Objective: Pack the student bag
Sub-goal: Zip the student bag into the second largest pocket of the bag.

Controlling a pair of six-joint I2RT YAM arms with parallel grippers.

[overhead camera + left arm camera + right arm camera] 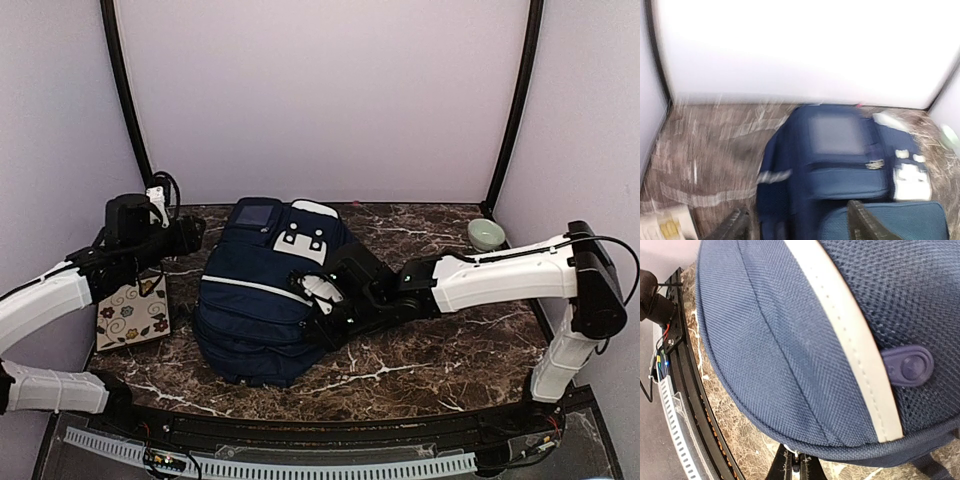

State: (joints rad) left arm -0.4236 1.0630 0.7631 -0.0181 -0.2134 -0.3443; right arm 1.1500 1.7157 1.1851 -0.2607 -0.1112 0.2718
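The student bag (262,300) is a large dark navy backpack with white stripes, lying flat in the middle of the marble table. My right gripper (325,312) is at the bag's right side. In the right wrist view its fingers (790,469) are closed together on a small light zip pull at the bag's lower seam (805,440). My left gripper (188,236) hovers at the back left, beside the bag's top. The left wrist view is blurred. It shows the fingers (865,222) wide apart and empty above the bag (840,150).
A floral-patterned card or notebook (132,315) lies on the table at the left, under the left arm. A small pale green bowl (486,234) stands at the back right. Walls close the table (430,360) in on three sides.
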